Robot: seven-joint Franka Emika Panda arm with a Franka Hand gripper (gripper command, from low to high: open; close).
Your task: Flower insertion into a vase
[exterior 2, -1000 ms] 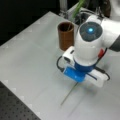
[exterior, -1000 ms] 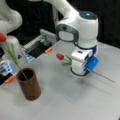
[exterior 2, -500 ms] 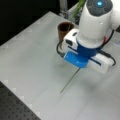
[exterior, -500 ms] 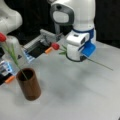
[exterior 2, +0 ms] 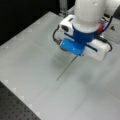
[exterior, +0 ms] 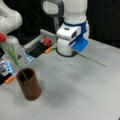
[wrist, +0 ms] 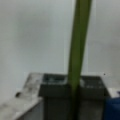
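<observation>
In a front view you have the gripper [exterior: 75, 51] lifted off the grey worktop [exterior: 82, 87], carrying a flower stem [exterior: 91, 59] that sticks out sideways toward that view's right, with its red bloom [exterior: 47, 41] showing on the far side of the wrist. The vase [exterior: 28, 83], a dark-brown cylinder, stands upright near that view's lower left, well apart from the gripper, and it already holds one flower [exterior: 8, 50] whose stem leans out over the rim toward the upper left. In a front view from the opposite side you see the gripper [exterior 2: 80, 53] from above, the thin stem [exterior 2: 66, 68] slanting down from it with its tip over the bare worktop [exterior 2: 30, 57]; the vase does not show there. In the wrist view the stem [wrist: 78, 50] runs straight up between the two dark pads [wrist: 53, 87], so the jaws are closed on it with no gap showing. My judgement on the risks: a stem this thin could pivot or slip in the pinch, and because it is held crosswise, it may catch the rim or knock the leaning flower, perhaps tipping the vase.
</observation>
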